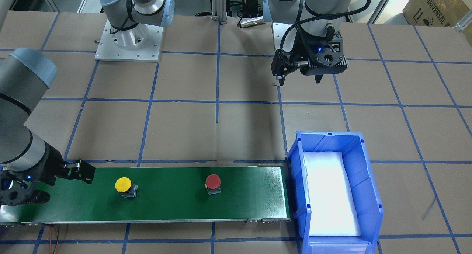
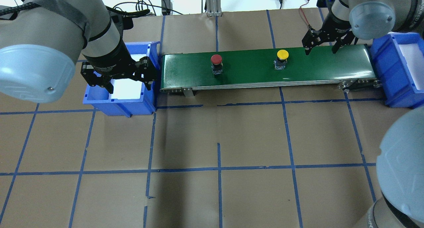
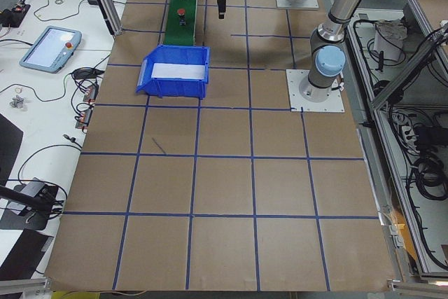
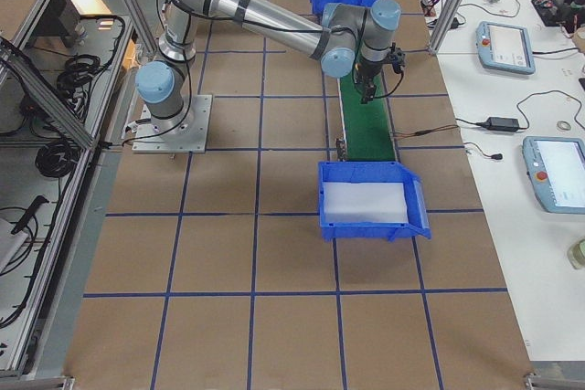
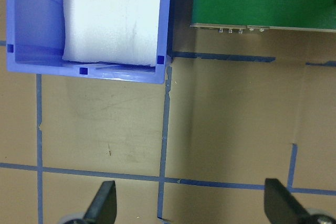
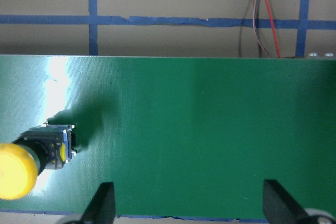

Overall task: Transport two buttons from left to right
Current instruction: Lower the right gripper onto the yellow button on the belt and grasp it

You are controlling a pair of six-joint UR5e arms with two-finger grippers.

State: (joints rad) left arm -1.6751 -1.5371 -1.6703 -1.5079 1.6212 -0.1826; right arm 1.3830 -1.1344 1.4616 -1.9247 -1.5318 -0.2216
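Two buttons on green belt, blue bins at both ends

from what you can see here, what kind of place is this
Most likely a robotics lab or test cell: a green conveyor belt carrying a red button and a yellow button, blue parts bins at each end, and teach pendants on a side bench.

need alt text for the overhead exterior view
Red button and yellow button stand on a green conveyor belt. The right pincer hangs open above the belt's right end; the left pincer is open over bare table.
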